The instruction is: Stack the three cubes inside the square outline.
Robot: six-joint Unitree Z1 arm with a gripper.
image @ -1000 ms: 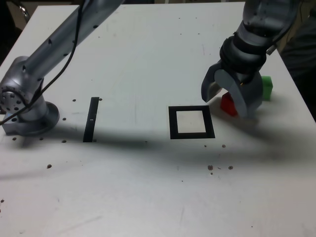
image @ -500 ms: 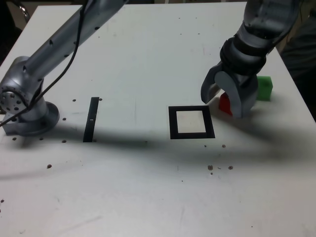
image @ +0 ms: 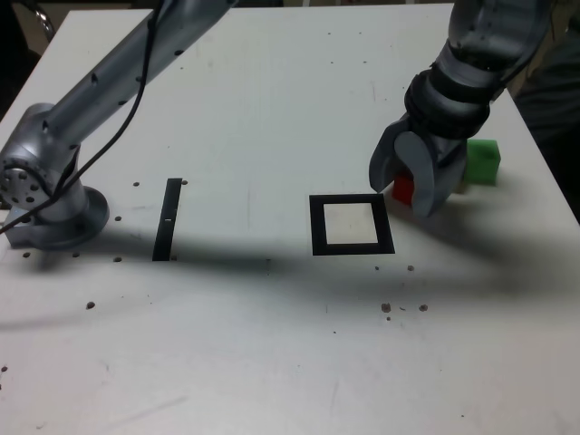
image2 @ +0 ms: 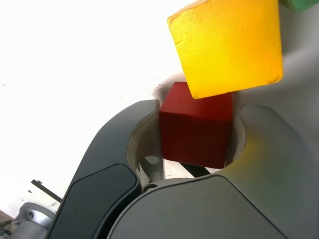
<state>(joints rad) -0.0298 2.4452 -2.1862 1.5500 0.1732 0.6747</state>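
Red cube (image2: 196, 137) sits between the gripper's (image2: 198, 105) fingers, which are drawn in narrow and hold it from both sides. In the exterior view it lies toward the table's (image: 227, 353) right edge, just beyond the nearest corner of the square outline (image: 318, 227), partly covered by one finger. Beside it in the wrist view is the yellow cube (image2: 229, 47), overlapping part of the red one from that angle; whether the two touch I cannot tell. The green cube (image: 482, 163) is farther out, closer to the table's right edge, with only a small piece of it showing in the wrist view. The square outline lies flat, right of the table's middle in the exterior view, its pale centre bare. Farther left is the straight black strip (image: 168, 220), and beyond that the arm's base (image: 56, 213) stands near the table's left edge.
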